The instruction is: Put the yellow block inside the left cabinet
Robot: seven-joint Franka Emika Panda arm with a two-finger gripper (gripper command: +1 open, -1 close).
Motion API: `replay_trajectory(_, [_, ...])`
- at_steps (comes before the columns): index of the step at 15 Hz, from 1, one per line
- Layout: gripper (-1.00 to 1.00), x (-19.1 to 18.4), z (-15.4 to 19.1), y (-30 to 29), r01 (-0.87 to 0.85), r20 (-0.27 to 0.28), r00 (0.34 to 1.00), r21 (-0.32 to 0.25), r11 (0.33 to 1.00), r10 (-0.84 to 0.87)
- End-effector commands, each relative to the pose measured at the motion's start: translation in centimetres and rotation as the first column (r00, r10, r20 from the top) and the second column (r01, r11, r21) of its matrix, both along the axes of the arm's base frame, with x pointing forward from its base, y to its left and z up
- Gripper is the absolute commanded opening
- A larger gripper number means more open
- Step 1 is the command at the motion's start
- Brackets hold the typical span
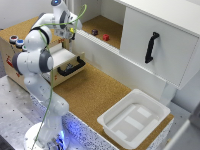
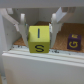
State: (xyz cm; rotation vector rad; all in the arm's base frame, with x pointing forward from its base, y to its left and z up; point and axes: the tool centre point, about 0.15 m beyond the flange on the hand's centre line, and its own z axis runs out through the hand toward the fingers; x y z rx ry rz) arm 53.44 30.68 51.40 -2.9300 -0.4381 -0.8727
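Yellow block pinched between gripper fingers, held just above the left cabinet sill (small dark block, red block already inside). Carry step, apparently; next: forward over cork floor, then release.

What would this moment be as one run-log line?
gripper: shut on yellow block | position: at left cabinet front edge | release: not yet
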Motion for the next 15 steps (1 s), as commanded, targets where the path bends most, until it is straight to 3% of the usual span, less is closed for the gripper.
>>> replay_trajectory(1, [-1.00,8.7,-1.1,3.1,-0.015,-0.093,0.996,-0.095,0.995,0.006])
replay_trajectory(5, [-1.00,10.7,-2.8,3.4,0.034,-0.074,0.996,-0.086,0.996,-0.041])
replay_trajectory(8, [-1.00,12.2,-4.0,3.8,0.040,-0.089,0.995,-0.088,0.995,-0.048])
replay_trajectory(14, [-1.00,15.5,-4.2,4.4,0.124,0.001,0.992,-0.115,0.986,-0.124])
replay_trajectory(15, [-1.00,16.1,-4.5,4.4,0.140,-0.009,0.990,-0.127,0.982,-0.143])
